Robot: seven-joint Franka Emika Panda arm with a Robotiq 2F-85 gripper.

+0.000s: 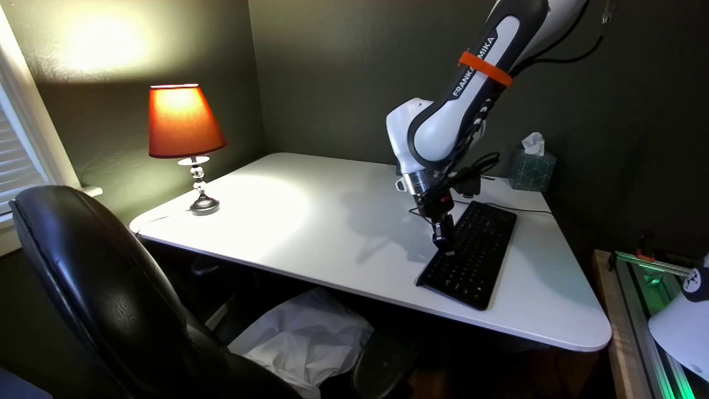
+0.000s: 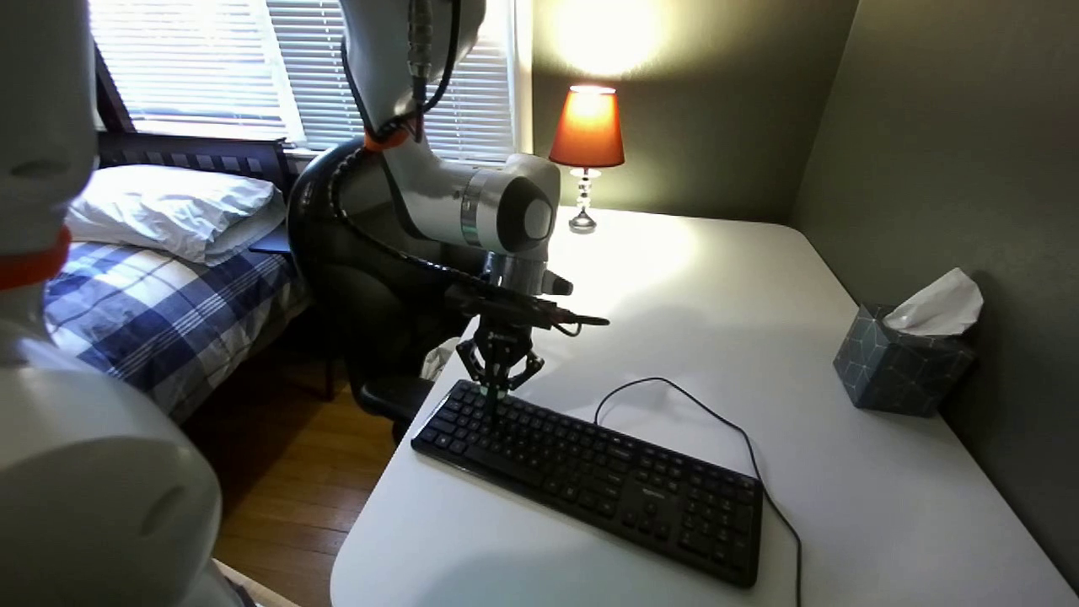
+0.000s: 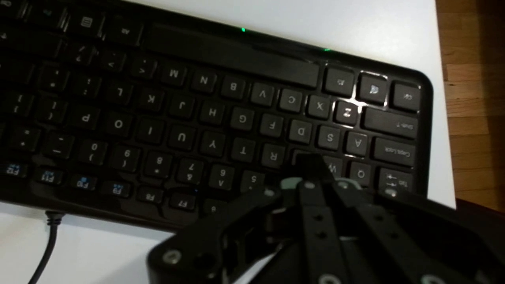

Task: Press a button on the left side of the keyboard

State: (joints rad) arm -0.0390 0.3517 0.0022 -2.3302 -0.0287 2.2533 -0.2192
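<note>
Wrist view, keyboard (image 3: 213, 112): is being carried by the tabletop (image 3: 335, 23).
Jaws: are being held together at the keyboard's left-side keys (image 3: 357, 144); touch is not being shown clearly.
Lamp (image 1: 185, 124): is being seen lit in both exterior views.

Dark green-grey walls (image 1: 332, 83) meet in a corner behind a white desk (image 1: 310, 238) with rounded corners. At one end a lit lamp (image 1: 185, 124) with an orange shade throws a bright patch on the wall above. A black chair (image 1: 99, 293) stands beside the desk. In an exterior view, light glows through white window blinds (image 2: 185, 59) over a bed (image 2: 185, 312) with a plaid cover and white pillow (image 2: 173, 206). The floor (image 2: 278, 497) is wood.
</note>
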